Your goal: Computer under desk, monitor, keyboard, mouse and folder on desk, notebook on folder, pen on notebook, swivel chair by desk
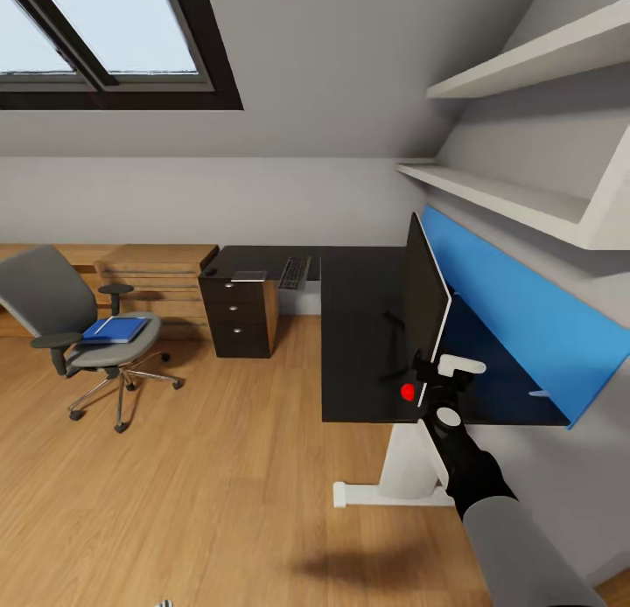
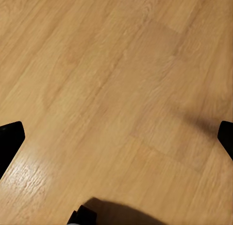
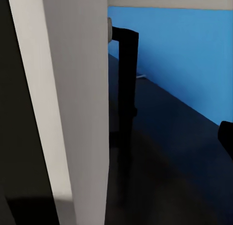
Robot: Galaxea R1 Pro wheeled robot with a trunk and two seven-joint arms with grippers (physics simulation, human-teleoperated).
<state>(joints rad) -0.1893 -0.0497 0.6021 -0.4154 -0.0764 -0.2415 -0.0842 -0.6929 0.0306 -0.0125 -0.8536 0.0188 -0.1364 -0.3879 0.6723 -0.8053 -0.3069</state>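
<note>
Right arm first, reaching up from the near edge, and its right gripper (image 1: 435,381) is at the near edge of the monitor (image 1: 426,301), which stands upright and edge-on on the desk (image 1: 359,327). In the right wrist view the white back of the monitor (image 3: 73,103) sits between the fingers; they are spread wide around that edge, not clamped, though actual contact is hard to confirm. The left gripper (image 2: 116,137) hangs spread wide over bare floor (image 2: 111,79), holding nothing.

The danger: the monitor is tall and thin on a slim stand near the desk's front edge. Any sideways pull could tip it or slide it off.

Elsewhere, the keyboard (image 1: 295,272) lies on the far wing, and the folder (image 1: 115,330) lies on the swivel chair (image 1: 79,327), well away from the desk.
</note>
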